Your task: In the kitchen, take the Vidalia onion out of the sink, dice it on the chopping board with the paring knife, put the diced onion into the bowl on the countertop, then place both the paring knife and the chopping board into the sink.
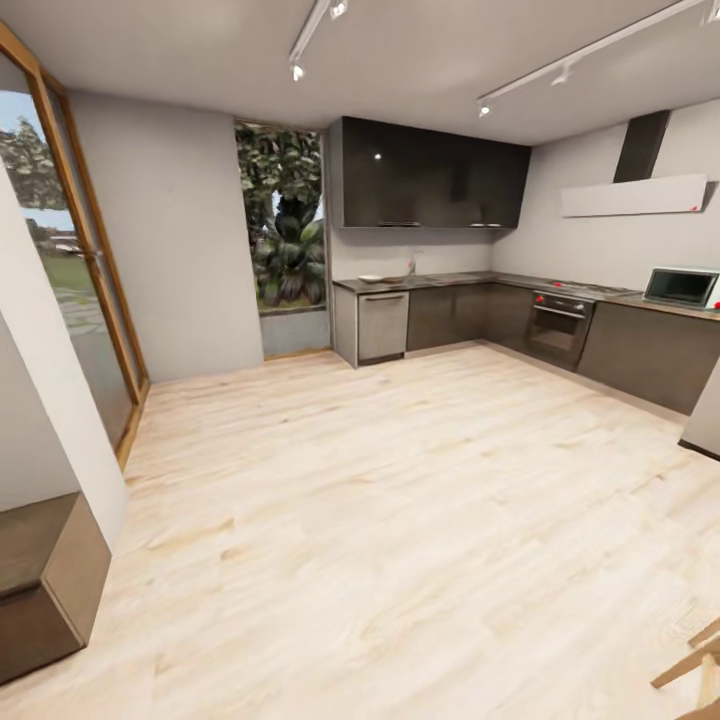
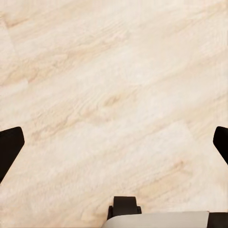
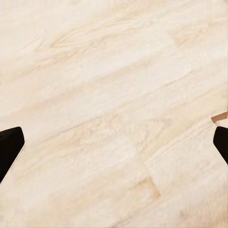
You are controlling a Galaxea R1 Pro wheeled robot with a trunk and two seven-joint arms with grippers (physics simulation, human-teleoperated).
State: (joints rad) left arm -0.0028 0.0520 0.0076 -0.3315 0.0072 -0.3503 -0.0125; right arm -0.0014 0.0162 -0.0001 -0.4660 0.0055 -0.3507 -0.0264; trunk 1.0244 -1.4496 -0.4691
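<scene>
Head view: robot stands far back in the room on a pale wood floor point(image 1: 400, 520), facing an L-shaped kitchen along the far and right walls. The grey countertop point(image 1: 520, 281) is the surface running over dark grey cabinets point(image 1: 455, 315). A small tap point(image 1: 411, 264) rises near the left end of that surface, marking the sink area; the basin itself is too small to make out. A pale, flat shape next to the tap might be the bowl, cannot tell. Onion, board and knife cannot be made out at this range. Along the run: steel dishwasher point(image 1: 383, 326), oven point(image 1: 560, 327) with red knobs, microwave point(image 1: 682, 287) at the right end, glossy black upper cabinets point(image 1: 430, 185), range hood point(image 1: 635, 195). Tall window with plants point(image 1: 288, 220) left of the kitchen.

Left wrist view: left pincer point(image 2: 114, 145) released, 2 black fingertips point(image 2: 9, 147) wide apart, nothing between, floor below.

Right wrist view: right pincer point(image 3: 114, 145) released, fingertips point(image 3: 9, 147) spread wide, empty, over floor planks.
</scene>
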